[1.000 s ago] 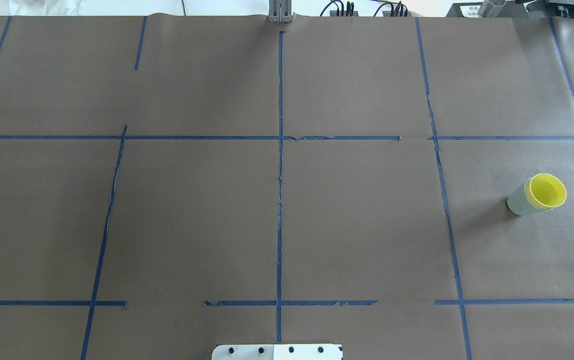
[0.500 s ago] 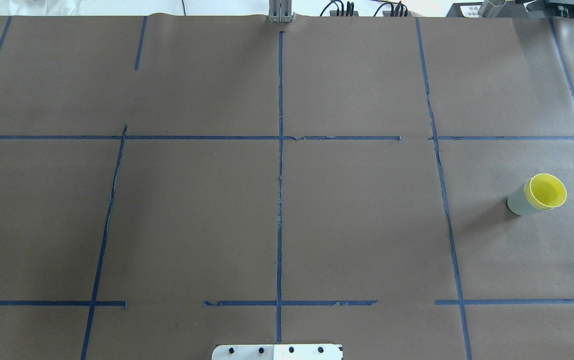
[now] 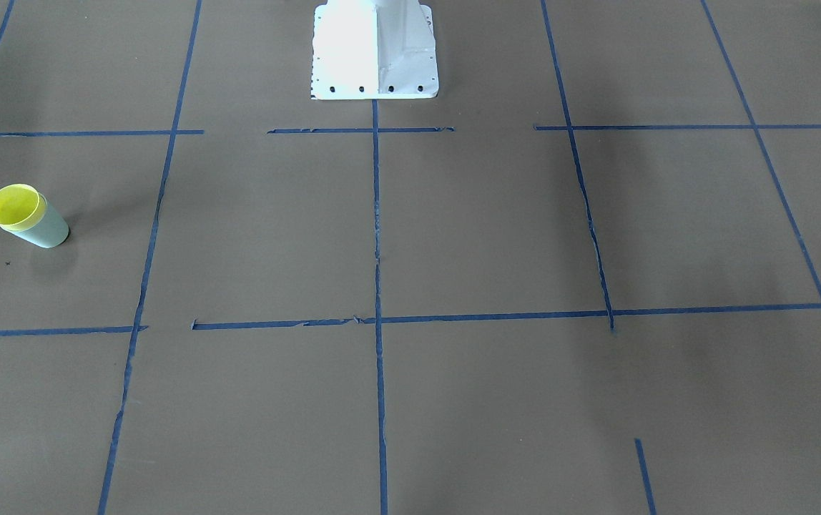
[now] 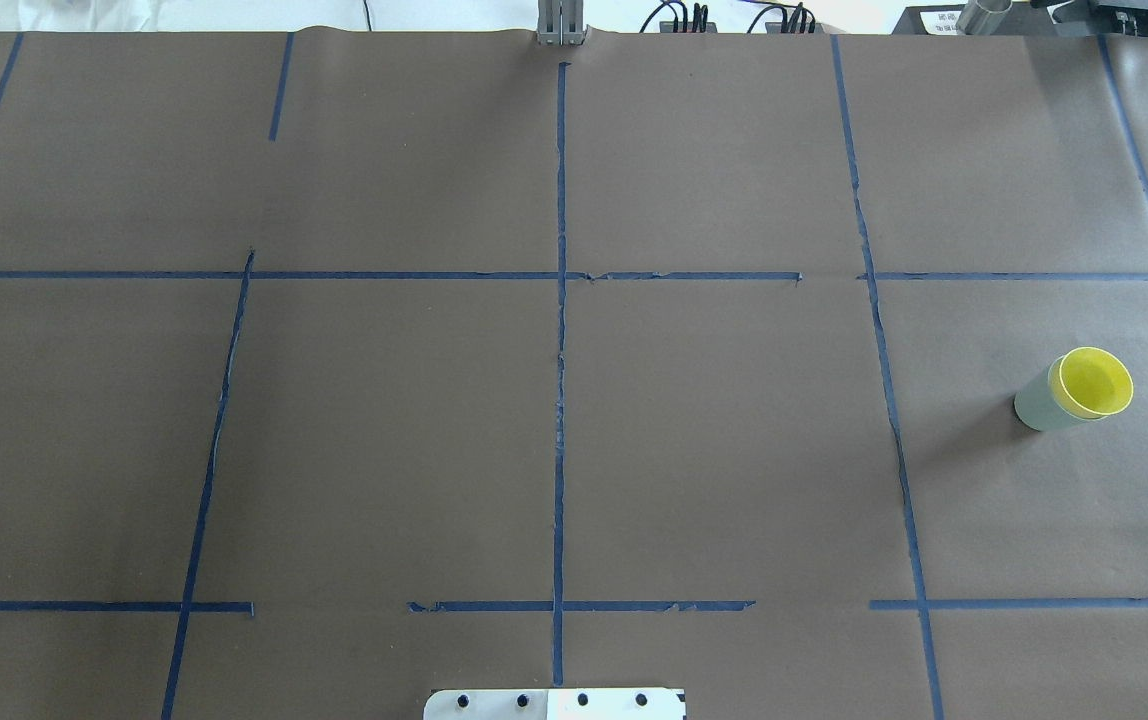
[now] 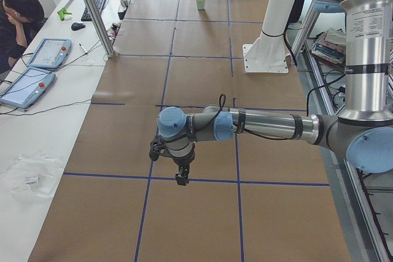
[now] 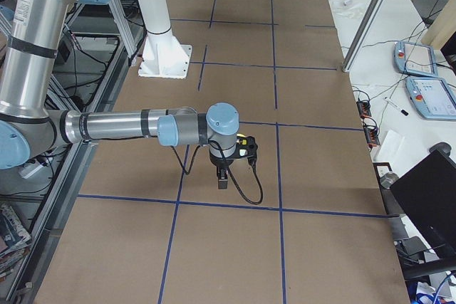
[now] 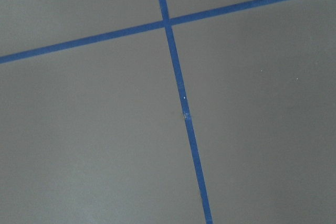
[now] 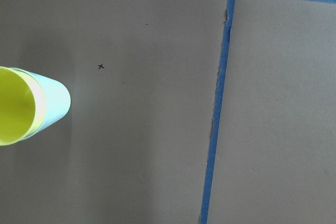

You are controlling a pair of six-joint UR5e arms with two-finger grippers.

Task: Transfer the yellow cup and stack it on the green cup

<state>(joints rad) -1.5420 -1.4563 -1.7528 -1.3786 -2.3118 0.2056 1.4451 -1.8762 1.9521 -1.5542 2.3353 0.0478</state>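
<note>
**Stacked cups on the desk (image 4: 384, 430).** The yellow cup (image 4: 1094, 383) sits nested, rim up, inside the green cup (image 4: 1034, 408), with only its rim band showing above the green wall. The pair stands upright on the robot's right-hand part of the desk, well apart from the centre line. Judged from this arrangement the stacking is complete: the tapered walls let one cup seat inside the other, and nothing touches either.

Both arms hang above the desk, clear of the stack. The left arm's fingers (image 5: 180, 178) point down over a crossing of blue tape lines (image 4: 560, 400) toward the robot's left end. The right arm's fingers (image 6: 222, 179) hover near the cups, which lie at the edge of the right wrist view. Whether either pair of fingers is spread or closed cannot be told, since they appear only in the side views.

Brown paper covers the desk, ruled into rectangles by the tape. A white robot pedestal (image 3: 375, 50) is bolted to it. A side bench carries teach pendants (image 5: 37, 59) beside a seated operator (image 5: 18, 19).
</note>
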